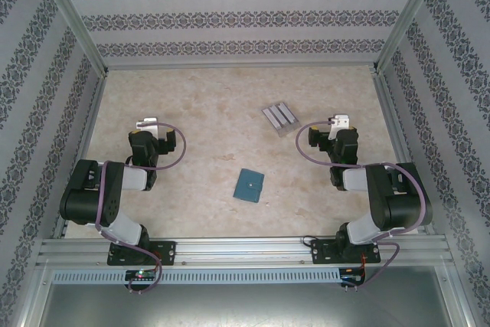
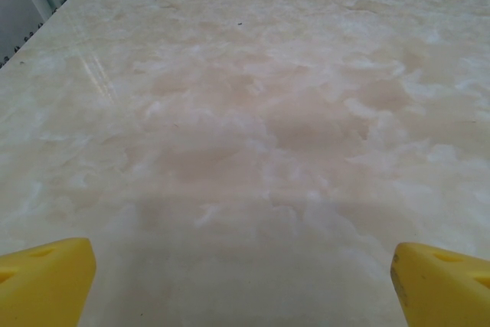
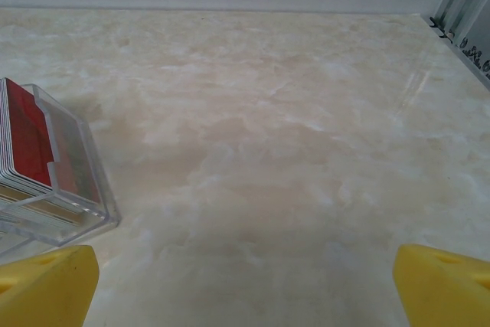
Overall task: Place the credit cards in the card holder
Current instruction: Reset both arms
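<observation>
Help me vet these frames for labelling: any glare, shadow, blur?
Top external: even light, flat teal-blue card holder crisp. Left wrist: glare streak upper left, shadow band on near marbled table. Right wrist: glare streak right, clear plastic card box sharp.

Black arms point(image 1: 86, 198), purple cables point(image 1: 184, 143), yellow jaws.

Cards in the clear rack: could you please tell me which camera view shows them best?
The right wrist view: the cards stand close, red faces and stacked edges plain inside the clear rack. The top view takes in the whole rack, but small and pale grey, its cards too tiny to make out.
</observation>
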